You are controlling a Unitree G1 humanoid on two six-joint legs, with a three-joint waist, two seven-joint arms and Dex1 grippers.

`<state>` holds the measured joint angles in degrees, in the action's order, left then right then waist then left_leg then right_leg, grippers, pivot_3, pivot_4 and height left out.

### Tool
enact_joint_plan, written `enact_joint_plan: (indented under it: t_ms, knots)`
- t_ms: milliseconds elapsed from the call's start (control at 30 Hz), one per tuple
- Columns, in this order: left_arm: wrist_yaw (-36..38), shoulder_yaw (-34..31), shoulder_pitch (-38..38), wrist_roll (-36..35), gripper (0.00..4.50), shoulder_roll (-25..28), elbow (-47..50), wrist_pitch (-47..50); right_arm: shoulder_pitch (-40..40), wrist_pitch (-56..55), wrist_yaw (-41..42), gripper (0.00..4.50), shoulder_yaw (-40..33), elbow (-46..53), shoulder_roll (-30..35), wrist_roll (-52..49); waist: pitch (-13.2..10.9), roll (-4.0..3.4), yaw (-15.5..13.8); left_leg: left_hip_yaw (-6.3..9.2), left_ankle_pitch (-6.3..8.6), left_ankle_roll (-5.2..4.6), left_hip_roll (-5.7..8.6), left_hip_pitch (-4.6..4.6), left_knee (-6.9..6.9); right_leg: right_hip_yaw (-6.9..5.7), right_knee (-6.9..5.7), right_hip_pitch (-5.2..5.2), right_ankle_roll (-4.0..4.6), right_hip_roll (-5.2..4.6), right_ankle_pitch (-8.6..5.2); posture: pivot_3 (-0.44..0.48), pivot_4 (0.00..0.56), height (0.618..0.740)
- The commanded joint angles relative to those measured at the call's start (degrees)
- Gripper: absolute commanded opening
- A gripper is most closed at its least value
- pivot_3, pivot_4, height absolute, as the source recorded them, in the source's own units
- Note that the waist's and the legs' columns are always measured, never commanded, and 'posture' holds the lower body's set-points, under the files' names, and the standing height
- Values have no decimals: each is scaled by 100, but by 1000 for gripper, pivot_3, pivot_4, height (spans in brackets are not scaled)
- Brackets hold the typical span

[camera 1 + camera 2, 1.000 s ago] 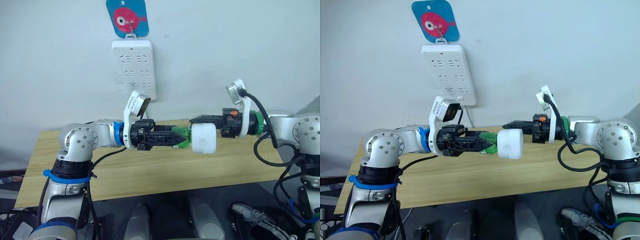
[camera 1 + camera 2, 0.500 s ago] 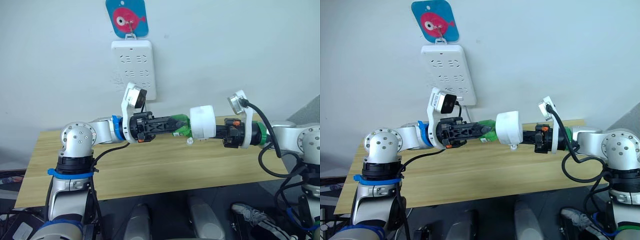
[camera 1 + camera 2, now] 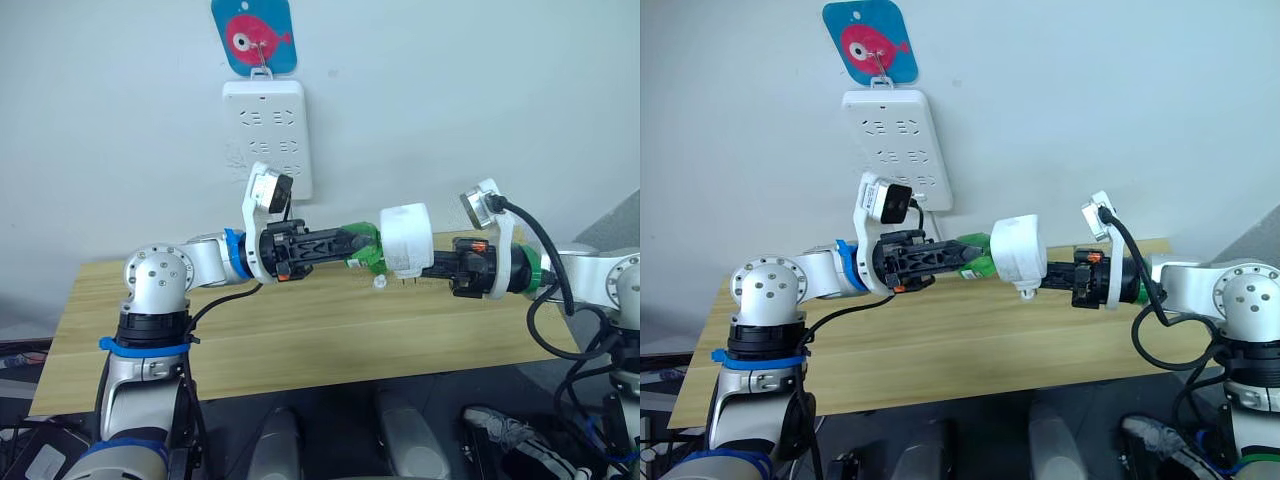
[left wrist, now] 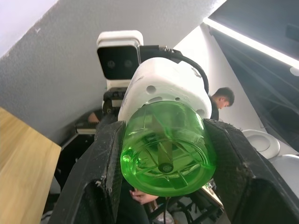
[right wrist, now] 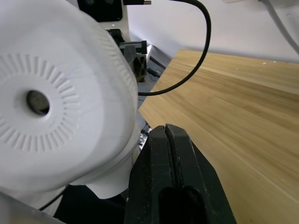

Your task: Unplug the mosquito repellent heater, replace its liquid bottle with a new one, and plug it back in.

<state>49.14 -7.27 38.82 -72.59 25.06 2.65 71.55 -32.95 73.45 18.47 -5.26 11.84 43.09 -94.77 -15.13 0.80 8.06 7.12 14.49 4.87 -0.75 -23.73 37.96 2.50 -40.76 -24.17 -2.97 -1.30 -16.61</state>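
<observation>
The mosquito repellent heater (image 3: 405, 240), a rounded white unit, hangs in the air above the wooden table (image 3: 300, 330). My right gripper (image 3: 420, 268) is shut on nothing to the right of it, its fingers (image 5: 170, 186) pressed together beside the heater. A green liquid bottle (image 3: 365, 248) sticks out of the heater's left side. My left gripper (image 3: 352, 245) is shut on that bottle, one black finger (image 4: 105, 172) on each side of its round green base (image 4: 163, 149). The heater's vented face with a round hole (image 5: 37, 102) shows in the right wrist view.
A long white power strip (image 3: 268, 135) hangs on the wall behind, under a blue card with a pink fish (image 3: 255, 35). The table runs below both arms. A person (image 4: 223, 100) stands in the background of the left wrist view.
Over the last second my left gripper has turned a little, tilting the heater and bottle. My left gripper's hold is unchanged.
</observation>
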Motion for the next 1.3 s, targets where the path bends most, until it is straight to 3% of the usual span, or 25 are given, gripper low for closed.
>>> enact_joint_plan:
  t_ms: [33,600,833,933,1000,1100,1300]
  knots:
    - [-271,-72,-15,263,2274,12,39,-229,-89,-28,71,0,52,284,59,-746,0,0,0,0,0,0,0,0,0,0,0,0,0,0,0,-206,196,725]
    - [-127,129,-158,413,2274,100,182,-355,-70,-307,-205,0,220,302,198,-1077,0,0,-2,0,0,-1,0,0,0,0,1,0,0,1,0,-208,200,725]
    - [93,424,-257,1300,2274,142,728,-1359,292,-509,-468,0,344,54,202,847,0,0,-13,0,0,0,1,-1,-1,1,3,0,0,1,0,-204,200,725]
    - [176,647,-524,2046,2274,154,1130,-2202,598,-934,-494,593,466,-48,426,2285,0,0,-16,-2,0,1,1,-1,-2,4,3,-1,0,1,0,-203,201,725]
    - [403,887,-783,2641,2274,282,1308,-2859,785,-1069,-432,1325,331,-72,462,2701,0,0,-21,-5,-1,2,2,-1,-4,6,5,-1,0,-1,0,-203,203,725]
    - [656,1288,-1254,3807,2274,400,1257,-4314,1089,-1081,-558,2375,-101,4,388,2844,1,-1,-25,-8,0,1,1,1,-6,11,7,-1,0,0,0,-204,206,725]
    - [373,1612,-1893,5597,2274,-22,453,-7369,1641,-833,-1396,4473,-1005,491,-181,2223,2,-3,-39,-12,1,-2,0,2,-5,17,5,0,1,0,0,-218,205,725]
